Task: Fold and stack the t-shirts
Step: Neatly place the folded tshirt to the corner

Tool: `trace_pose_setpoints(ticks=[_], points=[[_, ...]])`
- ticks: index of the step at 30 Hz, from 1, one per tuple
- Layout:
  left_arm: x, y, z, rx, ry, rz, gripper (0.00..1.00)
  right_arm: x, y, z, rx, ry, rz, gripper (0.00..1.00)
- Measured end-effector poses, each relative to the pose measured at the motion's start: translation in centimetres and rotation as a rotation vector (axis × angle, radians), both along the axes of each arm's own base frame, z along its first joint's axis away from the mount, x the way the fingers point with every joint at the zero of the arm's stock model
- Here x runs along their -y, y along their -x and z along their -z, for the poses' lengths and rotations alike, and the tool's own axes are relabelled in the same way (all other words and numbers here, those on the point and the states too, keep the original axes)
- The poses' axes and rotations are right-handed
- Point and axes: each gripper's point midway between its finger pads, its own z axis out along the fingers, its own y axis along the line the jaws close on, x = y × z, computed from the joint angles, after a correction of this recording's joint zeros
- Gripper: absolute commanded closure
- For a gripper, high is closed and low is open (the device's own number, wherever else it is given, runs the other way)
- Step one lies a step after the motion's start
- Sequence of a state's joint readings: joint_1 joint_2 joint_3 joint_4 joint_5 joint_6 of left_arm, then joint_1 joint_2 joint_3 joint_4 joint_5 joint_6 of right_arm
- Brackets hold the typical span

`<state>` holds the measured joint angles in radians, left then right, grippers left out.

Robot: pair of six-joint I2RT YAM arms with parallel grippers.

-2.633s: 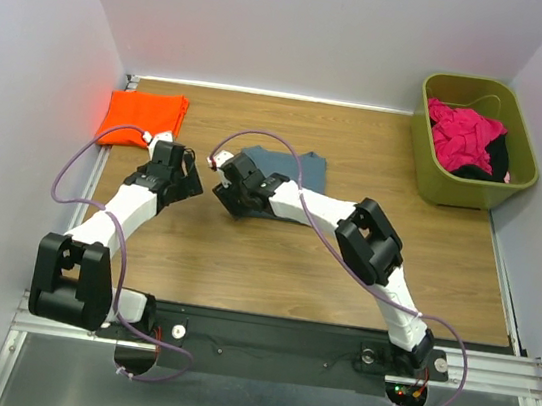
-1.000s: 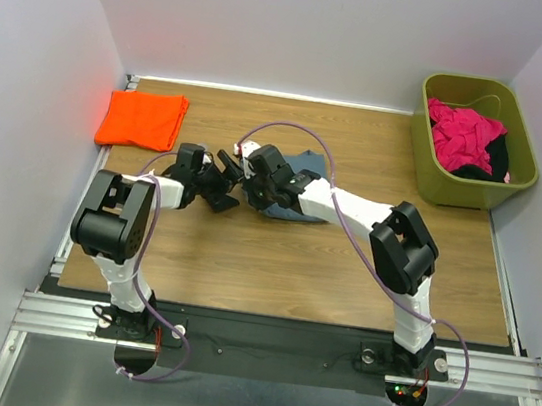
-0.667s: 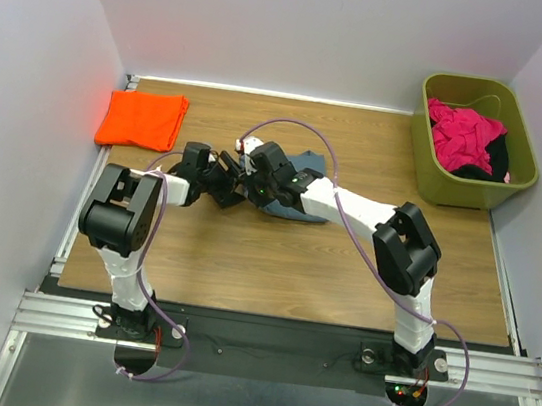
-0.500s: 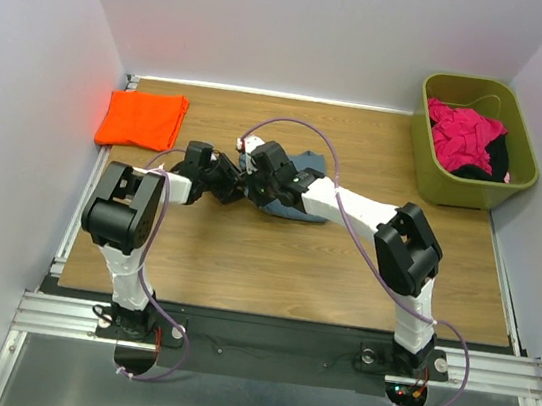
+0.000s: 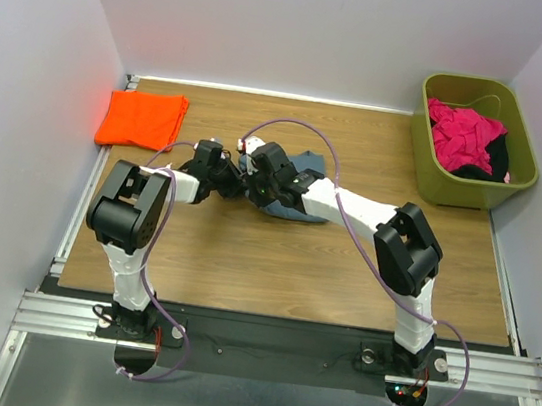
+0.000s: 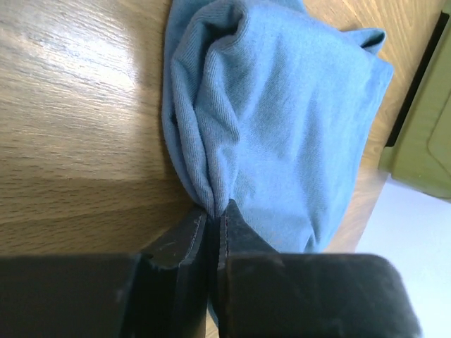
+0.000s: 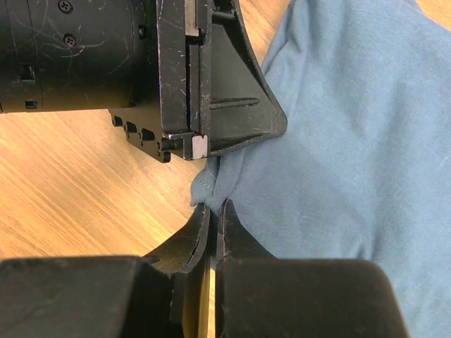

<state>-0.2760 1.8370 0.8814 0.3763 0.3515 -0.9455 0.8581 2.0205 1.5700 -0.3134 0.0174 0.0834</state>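
At counter (image 5: pixel 274 254) centre: both claws on blue-grey t-shirt (image 6: pixel 282 127).
L claw (image 6: pixel 211 211) pinched shut on bunched fold at shirt edge; R claw (image 7: pixel 215 208) closed on same edge, just beside L. Folded orange t-shirt (image 5: pixel 144 118) lies flat, far-left corner, well apart.

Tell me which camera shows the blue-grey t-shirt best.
Left wrist: the blue-grey t-shirt takes up the middle of the frame, with its folds and edges plain. Top external shows only slivers of it beside the right arm. Right wrist shows a broad stretch, only part of the outline.
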Motion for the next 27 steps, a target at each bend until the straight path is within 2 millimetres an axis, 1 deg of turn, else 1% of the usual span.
trace_pose_setpoints(ticks=[1,2,3,5,6,7,9,10,13,14,15,17,19,21,23,24,27], points=[[0.0,0.0,0.0,0.002,-0.002,0.001,1.0,0.0,0.0,0.0,-0.001,-0.001,-0.001,0.76],[-0.1,0.0,0.1,0.01,-0.015,0.008,1.0,0.0,0.1,0.0,-0.004,-0.002,-0.002,0.57],[-0.1,0.0,0.1,0.01,-0.015,0.008,1.0,0.0,0.1,0.2,-0.006,-0.004,-0.004,0.47],[-0.6,-0.2,0.4,0.027,-0.065,0.027,1.0,0.2,0.4,0.2,-0.012,-0.006,-0.002,0.34],[-0.9,-0.4,0.3,0.038,-0.098,0.04,1.0,0.5,0.6,0.1,-0.016,-0.007,0.006,0.24],[-1.1,-0.6,0.3,0.046,-0.117,0.047,1.0,0.8,0.9,-0.1,-0.014,-0.007,0.003,0.19],[-2.1,-1.7,-0.4,0.09,-0.188,0.077,1.0,1.5,1.2,-0.6,-0.008,-0.006,0.023,0.11],[-2.7,-2.3,-0.7,0.113,-0.223,0.089,1.0,2.1,1.4,-1.3,0.004,-0.012,0.035,0.08],[-5.5,-4.5,-2.4,0.156,-0.361,0.127,1.0,3.8,2.2,-3.5,0.035,-0.024,0.062,0.03],[-6.7,-5.4,-3.5,0.172,-0.408,0.13,1.0,4.4,2.5,-4.5,0.049,-0.036,0.071,0.03],[-8.3,-6.8,-5.0,0.207,-0.492,0.141,1.0,4.9,2.9,-5.2,0.057,-0.045,0.078,0.02],[-10.5,-8.5,-7.1,0.238,-0.584,0.132,1.0,6.6,3.9,-6.8,0.075,-0.059,0.096,0.02],[-13.1,-10.3,-9.3,0.267,-0.697,0.123,1.0,7.9,4.8,-7.7,0.087,-0.067,0.112,0.02],[-15.6,-11.7,-10.8,0.269,-0.798,0.108,1.0,9.3,5.6,-8.0,0.089,-0.061,0.13,0.02],[-18.0,-12.5,-11.3,0.251,-0.885,0.098,1.0,10.5,6.4,-7.6,0.079,-0.037,0.146,0.02],[-19.3,-12.9,-11.4,0.231,-0.931,0.094,1.0,10.9,6.6,-7.3,0.073,-0.026,0.15,0.02],[-22.0,-13.9,-10.9,0.184,-1.033,0.096,1.0,11.9,7.3,-5.9,0.041,0.02,0.162,0.02]])
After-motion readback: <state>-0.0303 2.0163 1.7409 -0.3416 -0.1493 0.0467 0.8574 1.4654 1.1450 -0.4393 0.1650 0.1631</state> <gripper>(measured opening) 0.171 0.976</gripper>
